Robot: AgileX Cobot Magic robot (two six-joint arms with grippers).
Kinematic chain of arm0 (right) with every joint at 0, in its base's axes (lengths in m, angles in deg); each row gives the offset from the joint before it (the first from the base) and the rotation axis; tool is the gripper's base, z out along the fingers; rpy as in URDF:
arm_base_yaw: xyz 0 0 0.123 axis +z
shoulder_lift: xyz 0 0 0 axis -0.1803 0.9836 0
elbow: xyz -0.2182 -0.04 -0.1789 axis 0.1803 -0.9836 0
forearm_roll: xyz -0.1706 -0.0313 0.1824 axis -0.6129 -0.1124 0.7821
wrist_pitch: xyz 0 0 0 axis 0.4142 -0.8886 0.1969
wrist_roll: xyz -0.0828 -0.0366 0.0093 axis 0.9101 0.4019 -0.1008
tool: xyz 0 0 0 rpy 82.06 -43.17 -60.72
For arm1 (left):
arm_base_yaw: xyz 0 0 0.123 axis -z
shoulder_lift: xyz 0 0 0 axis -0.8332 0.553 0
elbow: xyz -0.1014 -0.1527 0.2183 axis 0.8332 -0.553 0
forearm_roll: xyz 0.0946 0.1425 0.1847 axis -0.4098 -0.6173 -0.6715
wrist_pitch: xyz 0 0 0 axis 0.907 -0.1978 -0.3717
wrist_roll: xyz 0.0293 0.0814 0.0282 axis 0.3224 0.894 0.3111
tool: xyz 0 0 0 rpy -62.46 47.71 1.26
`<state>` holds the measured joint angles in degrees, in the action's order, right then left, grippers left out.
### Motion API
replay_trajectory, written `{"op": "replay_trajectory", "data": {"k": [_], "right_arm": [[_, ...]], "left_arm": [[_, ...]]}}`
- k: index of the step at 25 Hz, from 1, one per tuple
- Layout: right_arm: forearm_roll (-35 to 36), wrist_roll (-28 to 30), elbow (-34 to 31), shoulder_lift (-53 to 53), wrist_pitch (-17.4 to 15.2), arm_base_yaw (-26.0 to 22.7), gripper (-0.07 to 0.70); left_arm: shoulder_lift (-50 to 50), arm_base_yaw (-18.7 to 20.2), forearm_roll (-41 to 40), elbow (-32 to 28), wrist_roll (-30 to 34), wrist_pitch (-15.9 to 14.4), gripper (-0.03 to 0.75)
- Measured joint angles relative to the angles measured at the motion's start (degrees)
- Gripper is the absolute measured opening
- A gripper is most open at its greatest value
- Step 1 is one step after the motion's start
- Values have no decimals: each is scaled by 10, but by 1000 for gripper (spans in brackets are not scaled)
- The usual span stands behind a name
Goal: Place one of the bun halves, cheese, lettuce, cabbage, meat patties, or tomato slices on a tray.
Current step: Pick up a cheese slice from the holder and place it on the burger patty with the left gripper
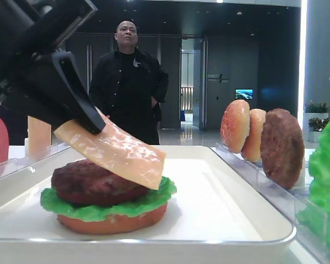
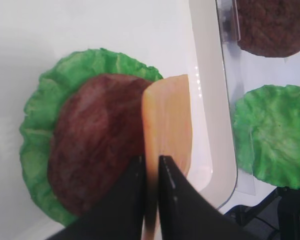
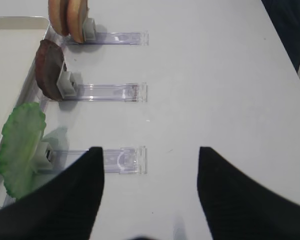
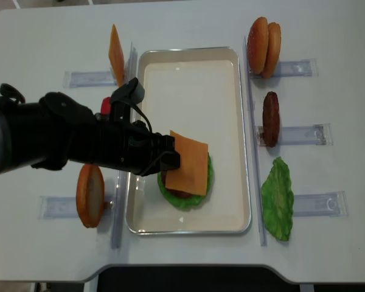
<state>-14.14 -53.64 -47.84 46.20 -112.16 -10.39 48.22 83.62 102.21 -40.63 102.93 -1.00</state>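
- On the left side of the overhead view, one bun half (image 4: 90, 195) stands on edge in a clear holder (image 4: 64, 207) on the white tabletop (image 4: 36, 36).
- Higher up on the left, a spare orange slice (image 4: 116, 55) stands in another holder, just beside the tray's left rim.
- The left pincer (image 4: 170, 159) reaches in from the left, and its two black tips are squeezed tight on one edge of the cheese (image 4: 191, 163).
- The cheese is tilted (the far end hangs low). In the low side view its lower corner (image 1: 154, 179) rests on the patty or sits just above it; I cannot tell which.
- Under the cheese, in the lower middle of the tray (image 4: 188, 85), sits a stack: a bun bottom (image 1: 113, 223), a green lettuce leaf (image 2: 35, 125) and a brown meat patty (image 2: 95, 145) on top.
- The rest of the tray is bare white.
- To the right of the tray, three holders stand in a column: two bun halves (image 4: 264, 46) at the upper right, a second patty (image 4: 271, 118) in the middle, and a second lettuce leaf (image 4: 277, 201) at the lower right.
- The right pincer (image 3: 150, 195) hangs over the tabletop at the bottom of its own camera view, with its two dark tips wide apart and nothing between them.
- A man in black (image 1: 129, 82) stands far behind the tabletop.
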Motion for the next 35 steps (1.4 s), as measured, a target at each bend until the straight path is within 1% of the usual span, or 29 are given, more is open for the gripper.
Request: {"op": "replay_trajectory", "data": {"k": [5, 7, 13, 16, 18, 25, 32, 35], "right_arm": [[0, 0, 0, 0, 0, 0, 398], [0, 0, 0, 0, 0, 0, 398], [0, 0, 0, 0, 0, 0, 398], [0, 0, 0, 0, 0, 0, 398], [0, 0, 0, 0, 0, 0, 398], [0, 0, 0, 0, 0, 0, 398], [0, 0, 0, 0, 0, 0, 398], [0, 0, 0, 0, 0, 0, 398]], "left_arm": [[0, 0, -2, 0, -3, 1, 58], [0, 0, -4, 0, -4, 1, 73], [0, 0, -7, 0, -4, 2, 237], [0, 0, -7, 0, -4, 2, 301], [0, 0, -11, 0, -8, 2, 326], [-17, 0, -30, 0, -29, 6, 370], [-41, 0, -96, 0, -90, 6, 379], [-54, -7, -127, 0, -120, 6, 380]]}}
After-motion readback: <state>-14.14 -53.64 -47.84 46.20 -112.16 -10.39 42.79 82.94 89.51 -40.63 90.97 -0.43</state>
